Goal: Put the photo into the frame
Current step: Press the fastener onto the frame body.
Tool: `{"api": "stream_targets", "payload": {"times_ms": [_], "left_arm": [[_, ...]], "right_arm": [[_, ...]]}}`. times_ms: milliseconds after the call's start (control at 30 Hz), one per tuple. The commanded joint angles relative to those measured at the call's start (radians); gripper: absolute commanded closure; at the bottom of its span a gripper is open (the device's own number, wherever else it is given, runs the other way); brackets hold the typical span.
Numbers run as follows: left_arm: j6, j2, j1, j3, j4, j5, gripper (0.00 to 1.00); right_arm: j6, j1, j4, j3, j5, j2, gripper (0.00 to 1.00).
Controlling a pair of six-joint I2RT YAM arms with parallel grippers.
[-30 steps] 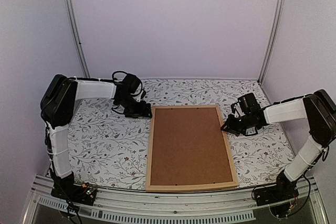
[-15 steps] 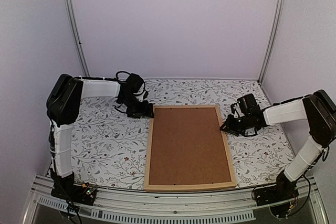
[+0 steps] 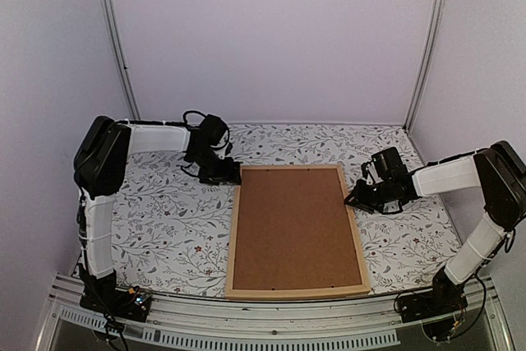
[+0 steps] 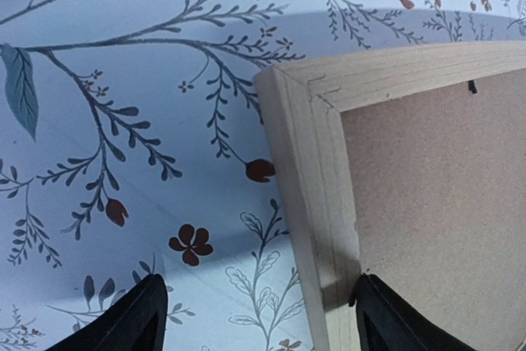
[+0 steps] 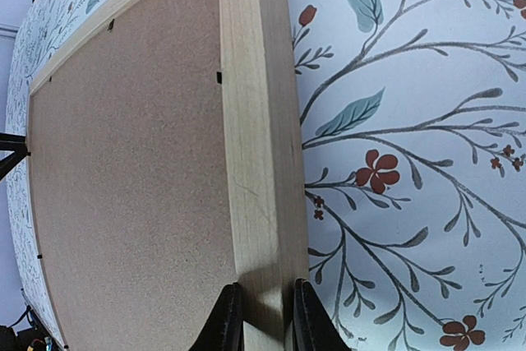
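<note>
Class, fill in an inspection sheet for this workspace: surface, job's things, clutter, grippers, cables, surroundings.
Surface: floral tablecloth, lying flat.
Job's things: frame lies back up with a brown backing board in it; photo not seen.
Clutter: nothing seen.
Grippers: left gripper open, astride the frame's left rail near the far corner; right gripper closed on the frame's right rail.
Cables: black cable loops at the left wrist.
Surroundings: plain lilac walls, metal posts.
</note>
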Motion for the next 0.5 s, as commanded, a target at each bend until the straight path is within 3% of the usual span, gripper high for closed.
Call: {"api": "stream_targets", "payload": {"times_ms": [0,467], "left_arm": [[-0.018,0.055,-0.064,-0.011,-0.026,-0.011,0.19],[-0.044,0.084,-0.118,-0.051,-0.001,-0.024,0.19]], "right_arm": [[0.044,0.031,-0.027,-0.024,-0.056,0.025,0.99],[0.046,0.031,-0.02,-0.028,-0.059,0.032,0.99]]}}
